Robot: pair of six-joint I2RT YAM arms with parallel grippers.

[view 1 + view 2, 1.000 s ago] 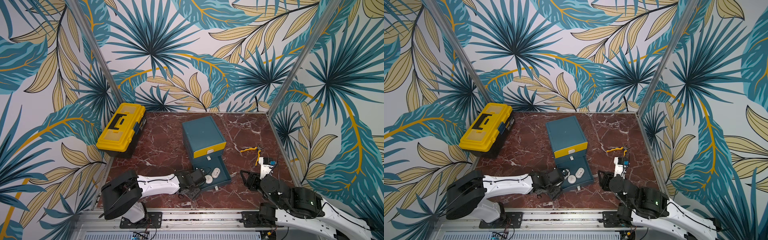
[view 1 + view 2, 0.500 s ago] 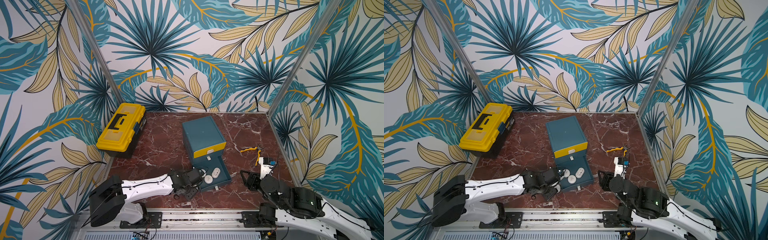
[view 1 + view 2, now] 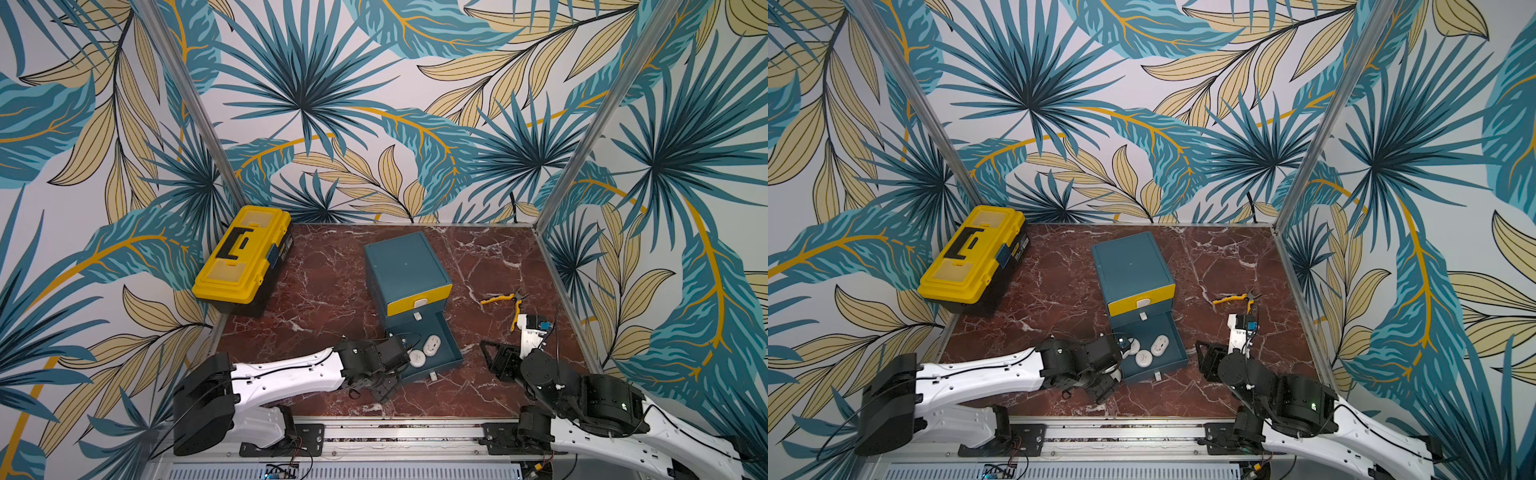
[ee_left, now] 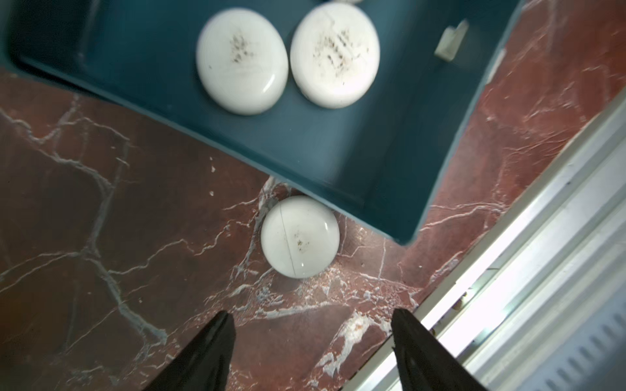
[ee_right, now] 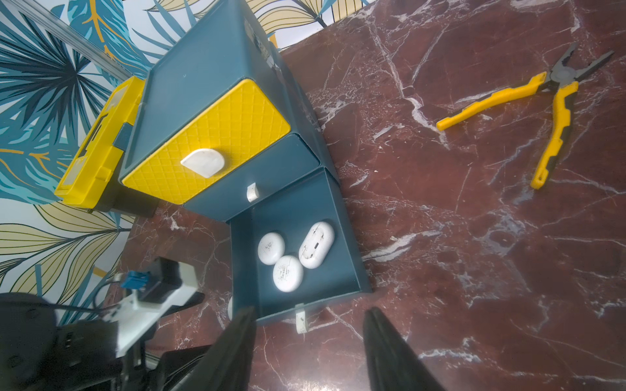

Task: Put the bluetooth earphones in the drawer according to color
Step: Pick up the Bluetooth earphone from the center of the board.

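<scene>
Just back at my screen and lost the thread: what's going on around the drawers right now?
The bottom drawer of the teal cabinet is pulled open, with three white earphone cases lying inside. A fourth white case lies outside on the marble table, right beside the drawer's side wall. The left gripper points at it, jaws open and empty. The right gripper hovers before the drawer front, jaws open, holding nothing.
</scene>
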